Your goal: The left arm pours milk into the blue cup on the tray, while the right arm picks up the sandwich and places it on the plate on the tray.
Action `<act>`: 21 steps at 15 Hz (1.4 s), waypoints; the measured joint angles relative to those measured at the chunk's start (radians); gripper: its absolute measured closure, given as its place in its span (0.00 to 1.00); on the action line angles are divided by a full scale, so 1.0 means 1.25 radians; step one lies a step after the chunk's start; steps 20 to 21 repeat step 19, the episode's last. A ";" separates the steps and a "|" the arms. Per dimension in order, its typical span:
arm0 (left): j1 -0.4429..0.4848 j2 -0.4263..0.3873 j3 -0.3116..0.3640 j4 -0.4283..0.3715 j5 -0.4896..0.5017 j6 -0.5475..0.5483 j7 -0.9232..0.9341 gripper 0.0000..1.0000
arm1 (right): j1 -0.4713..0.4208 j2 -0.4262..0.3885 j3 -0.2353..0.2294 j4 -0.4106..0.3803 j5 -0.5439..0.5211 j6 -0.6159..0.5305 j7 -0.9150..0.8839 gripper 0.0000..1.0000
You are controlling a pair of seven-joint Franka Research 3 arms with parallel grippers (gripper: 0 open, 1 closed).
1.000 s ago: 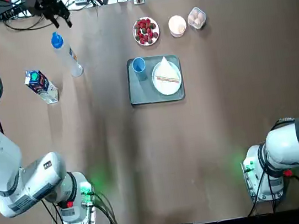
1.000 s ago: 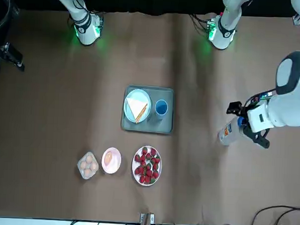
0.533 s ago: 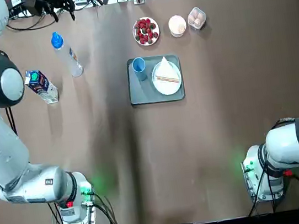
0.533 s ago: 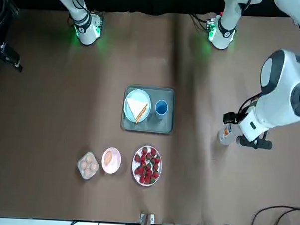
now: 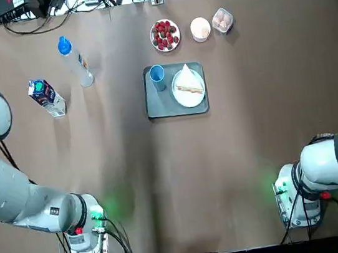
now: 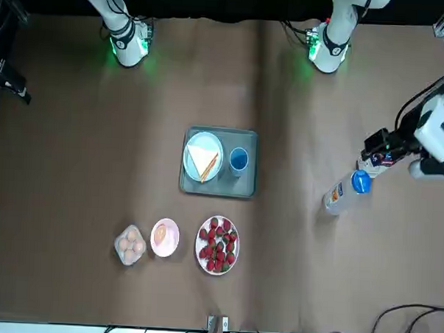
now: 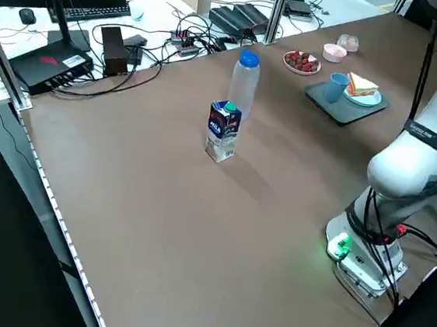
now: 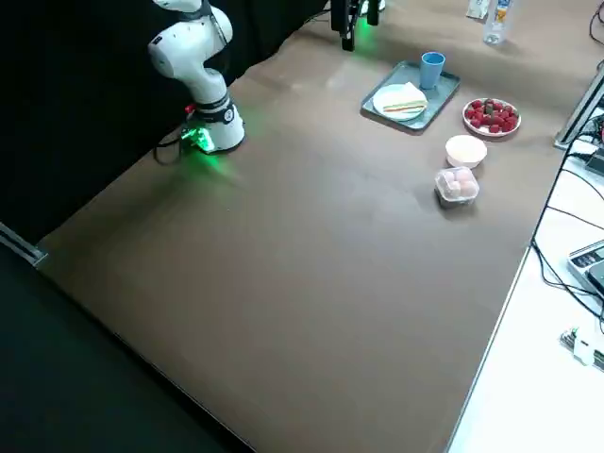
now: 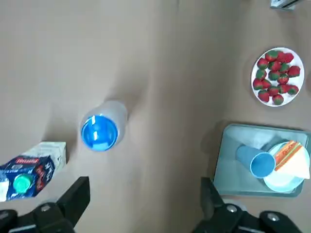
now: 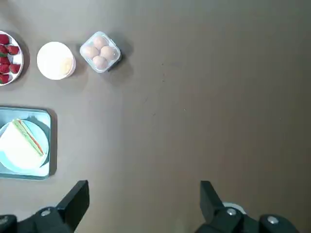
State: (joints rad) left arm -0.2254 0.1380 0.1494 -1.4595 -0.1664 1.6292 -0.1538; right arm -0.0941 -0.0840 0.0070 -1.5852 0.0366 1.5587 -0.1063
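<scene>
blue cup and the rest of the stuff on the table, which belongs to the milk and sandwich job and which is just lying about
Part of the job:
- milk carton
- blue cup
- tray
- plate
- sandwich

Just lying about:
- bottle with blue cap
- dish of strawberries
- pink bowl
- clear box of round pale items
</scene>
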 joint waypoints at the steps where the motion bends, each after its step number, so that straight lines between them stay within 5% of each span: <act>1: 0.007 -0.021 0.000 -0.024 0.000 0.000 0.003 0.00 | 0.000 0.000 0.000 0.000 0.000 0.001 0.000 0.00; 6: 0.012 -0.108 -0.004 -0.144 0.050 0.003 0.028 0.00 | 0.000 0.000 0.001 -0.006 0.000 0.003 0.000 0.00; 21: 0.003 -0.111 -0.031 -0.153 0.136 0.007 0.125 0.00 | 0.000 0.000 0.006 -0.007 0.001 0.001 0.000 0.00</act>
